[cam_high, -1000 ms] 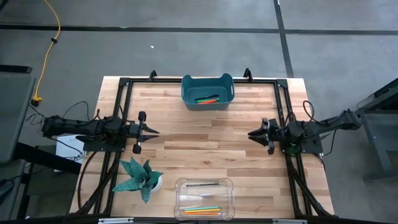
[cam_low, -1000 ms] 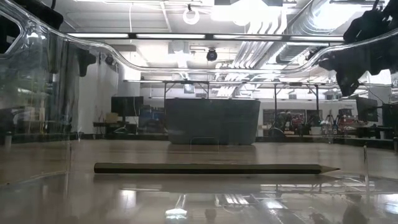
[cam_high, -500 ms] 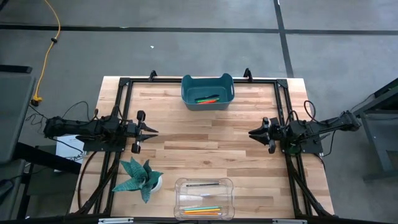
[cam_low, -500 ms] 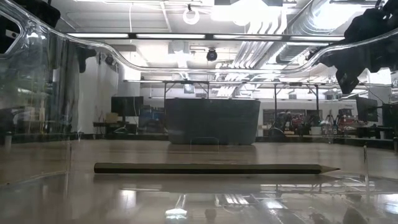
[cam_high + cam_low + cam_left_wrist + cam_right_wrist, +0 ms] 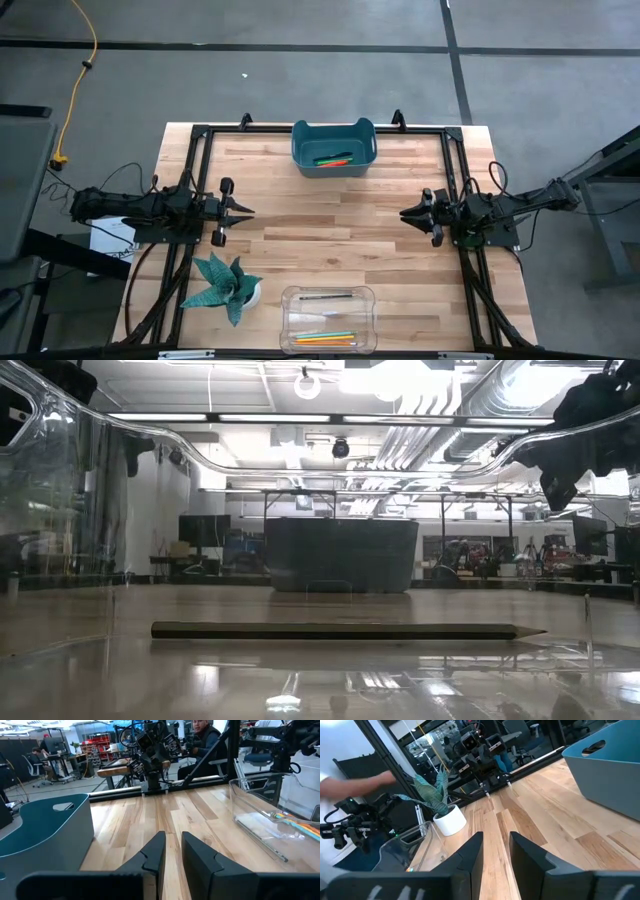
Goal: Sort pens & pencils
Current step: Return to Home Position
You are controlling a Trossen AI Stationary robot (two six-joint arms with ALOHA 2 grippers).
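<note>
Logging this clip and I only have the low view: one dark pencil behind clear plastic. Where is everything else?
Observer: That dark pencil lies in a clear tray at the table's near edge, with the coloured pencils beside it.
Operator: And the pens?
Observer: The green and red pens lie in the teal bin at the far edge.
Operator: Are the arms holding anything?
Observer: No. The left gripper and right gripper hover at mid-table sides, slightly open and empty.

no text, label, brand, number or sign can be read in any view
</note>
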